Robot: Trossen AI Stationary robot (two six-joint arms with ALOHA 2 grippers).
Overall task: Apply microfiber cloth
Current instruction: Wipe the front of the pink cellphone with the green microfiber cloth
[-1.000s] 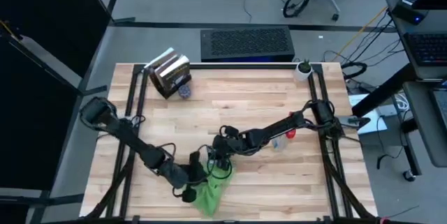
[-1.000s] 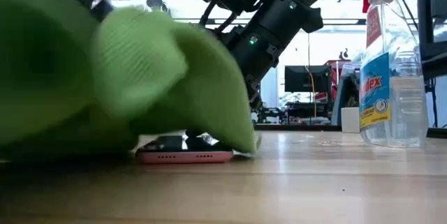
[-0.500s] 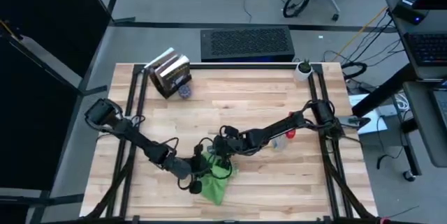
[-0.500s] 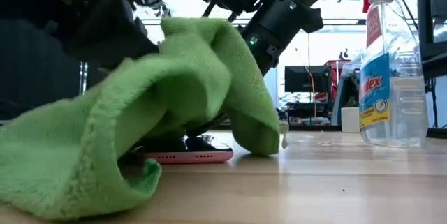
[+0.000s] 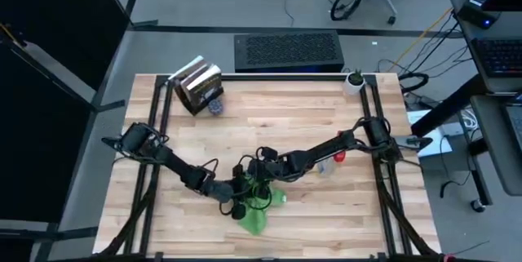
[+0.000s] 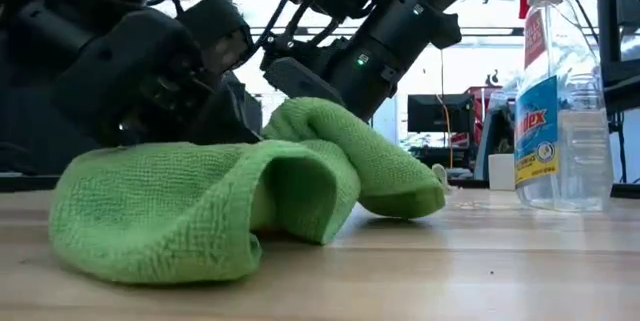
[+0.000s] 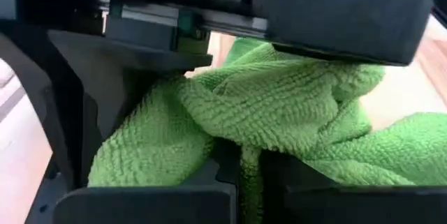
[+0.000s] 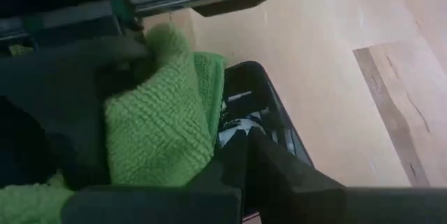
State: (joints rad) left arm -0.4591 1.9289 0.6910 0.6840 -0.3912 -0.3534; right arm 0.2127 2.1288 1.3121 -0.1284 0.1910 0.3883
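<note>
The bright green microfiber cloth [image 5: 263,209] lies bunched near the table's front middle [image 6: 250,191]. My left gripper [image 5: 238,197] is at the cloth's left side and is shut on it [image 7: 241,172]. My right gripper [image 5: 259,182] comes from the right, fingers shut, down onto a small black device [image 8: 264,105] lying flat on the table. One side of the device is under the cloth [image 8: 160,126]. In the low view the cloth hides the device entirely. My left gripper pinches a bunched fold of the cloth [image 7: 244,137] between its two fingers, several layers thick. It comes slanting down from the table's left. The rest of the cloth lies slack on the table and over the device. My right gripper has its shut fingertips [image 8: 244,155] on the device's top face [image 8: 241,123], slanting down from the table's right. The device lies flat on the wood.
A clear spray bottle [image 6: 560,91] with a red trigger stands to the right of the cloth [image 5: 330,162]. A shiny metal box [image 5: 198,86] sits at the far left, a small white cup [image 5: 354,81] at the far right corner.
My left gripper has carried the cloth toward the table's right and far side and downward. The cloth, held up a second ago, now lies draped over the device and hides it in the low view. My right gripper has stayed on the device.
</note>
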